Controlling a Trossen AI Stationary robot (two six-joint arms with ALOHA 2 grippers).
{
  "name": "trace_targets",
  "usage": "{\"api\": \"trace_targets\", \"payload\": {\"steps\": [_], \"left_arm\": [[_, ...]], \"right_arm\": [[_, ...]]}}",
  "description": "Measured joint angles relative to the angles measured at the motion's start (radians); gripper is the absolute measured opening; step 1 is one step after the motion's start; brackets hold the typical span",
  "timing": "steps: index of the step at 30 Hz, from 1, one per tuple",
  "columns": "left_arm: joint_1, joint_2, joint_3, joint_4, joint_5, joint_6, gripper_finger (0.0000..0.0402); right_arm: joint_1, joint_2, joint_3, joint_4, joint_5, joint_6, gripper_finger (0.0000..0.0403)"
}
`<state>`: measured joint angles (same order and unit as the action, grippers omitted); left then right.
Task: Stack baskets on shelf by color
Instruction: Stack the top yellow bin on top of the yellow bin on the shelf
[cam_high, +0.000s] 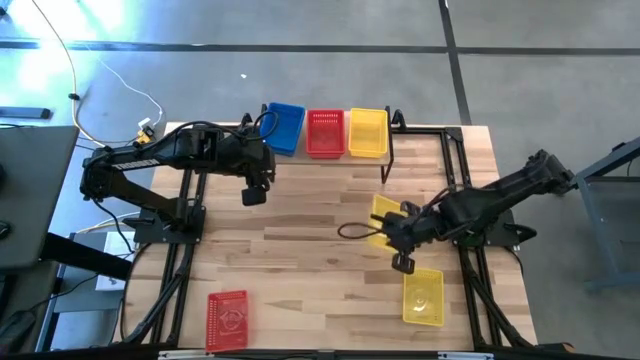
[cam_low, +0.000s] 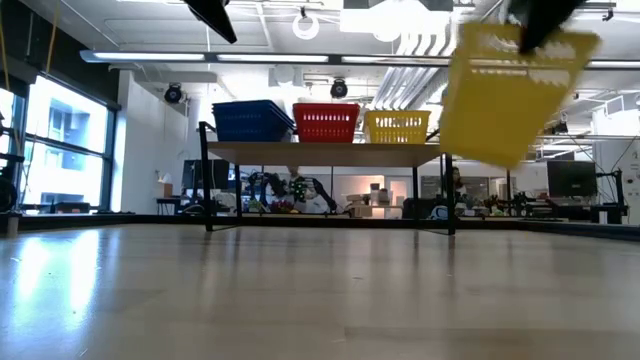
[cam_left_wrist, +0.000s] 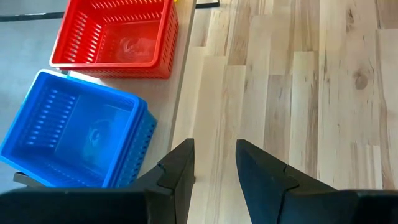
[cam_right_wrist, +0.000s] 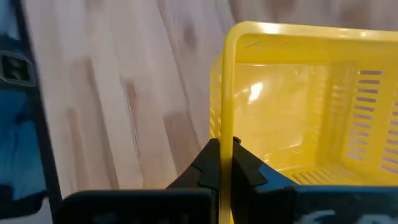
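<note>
I have the right gripper (cam_right_wrist: 225, 163) clamped on the rim of a yellow basket (cam_right_wrist: 305, 112), lifted off the table for carrying to the yellow stack (cam_high: 368, 131) on the shelf (cam_low: 320, 152); my left gripper (cam_left_wrist: 214, 168) hovers empty, fingers apart.

The left arm reaches across the worktop's far left, its hand (cam_high: 255, 193) empty with fingers parted. The right arm stretches inward, its hand (cam_high: 402, 262) clamped on a yellow basket's (cam_right_wrist: 298, 118) rim.
</note>
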<state>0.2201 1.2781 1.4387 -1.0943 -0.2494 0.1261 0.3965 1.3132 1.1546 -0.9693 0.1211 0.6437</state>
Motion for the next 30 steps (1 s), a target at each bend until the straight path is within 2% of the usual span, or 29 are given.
{"api": "trace_targets", "payload": {"steps": [13,23,30], "left_arm": [[0.0,0.0,0.0,-0.001,0.003,-0.001,0.011],[0.0,0.0,0.0,-0.001,0.003,-0.007,0.011],[0.0,0.0,0.0,-0.005,0.003,-0.03,0.011]], "right_arm": [[-0.173,0.0,0.401,-0.141,0.246,-0.459,0.0],[-0.425,0.007,0.545,-0.15,0.295,-0.825,0.0],[-0.608,0.104,0.626,-0.241,0.257,-0.911,0.0]]}}
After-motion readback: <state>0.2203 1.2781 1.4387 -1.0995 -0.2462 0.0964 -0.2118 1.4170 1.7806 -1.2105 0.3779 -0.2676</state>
